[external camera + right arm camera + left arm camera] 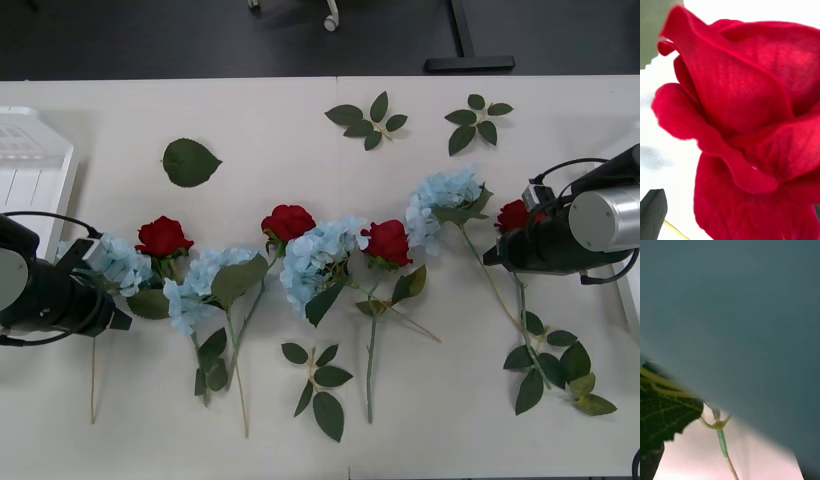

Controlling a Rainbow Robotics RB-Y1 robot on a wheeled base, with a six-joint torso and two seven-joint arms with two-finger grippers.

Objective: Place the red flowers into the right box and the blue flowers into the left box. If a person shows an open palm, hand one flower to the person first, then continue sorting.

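You had the right gripper (503, 253) down at the rightmost red rose (513, 214), nearest the right box (632, 290), and the left gripper (110, 300) at the leftmost blue cluster (118, 262) beside the left box (60, 185). Both grippers were open.

flowers packed head to head across the mid bench (300, 110), barely any gap between blooms, open strip behind them except loose leaf sprigs (366, 120) and a single leaf (190, 161), stems (371, 350) crowd the near side
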